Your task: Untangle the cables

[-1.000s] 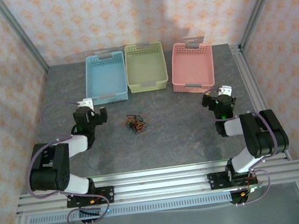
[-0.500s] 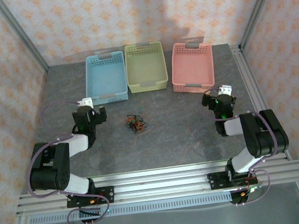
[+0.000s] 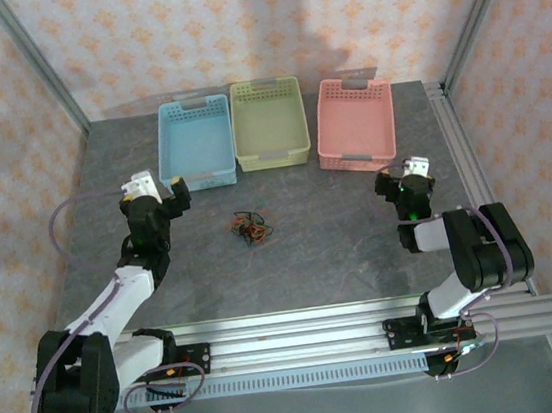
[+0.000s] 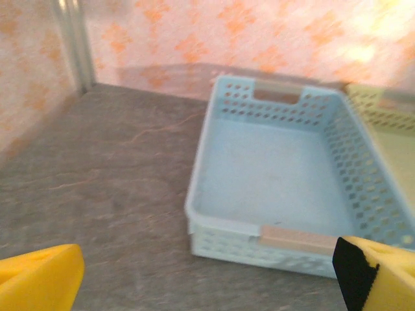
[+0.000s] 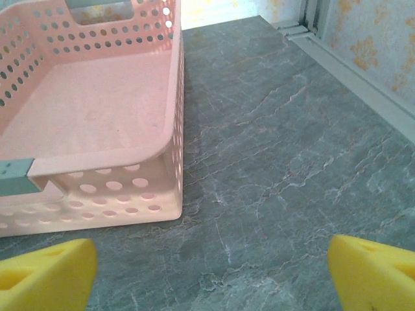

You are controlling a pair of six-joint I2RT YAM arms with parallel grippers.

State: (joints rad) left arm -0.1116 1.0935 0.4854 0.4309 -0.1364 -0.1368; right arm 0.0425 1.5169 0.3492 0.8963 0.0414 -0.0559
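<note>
Cables [image 3: 250, 228] lie knotted mid-table [image 3: 313, 257], in front of the green basket [image 3: 268, 119]. The left gripper [image 3: 175, 192] hovers near the blue basket [image 3: 193, 141] and the right gripper [image 3: 404, 183] near the pink basket [image 3: 355, 126]. Both jaws are spread wide, empty.

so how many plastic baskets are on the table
3, in a row along the far edge: the light blue perforated plastic basket on the left, the pale green one in the middle, the pink one on the right.

Cables [image 3: 250, 228]: tiny, indistinct tangle
</note>
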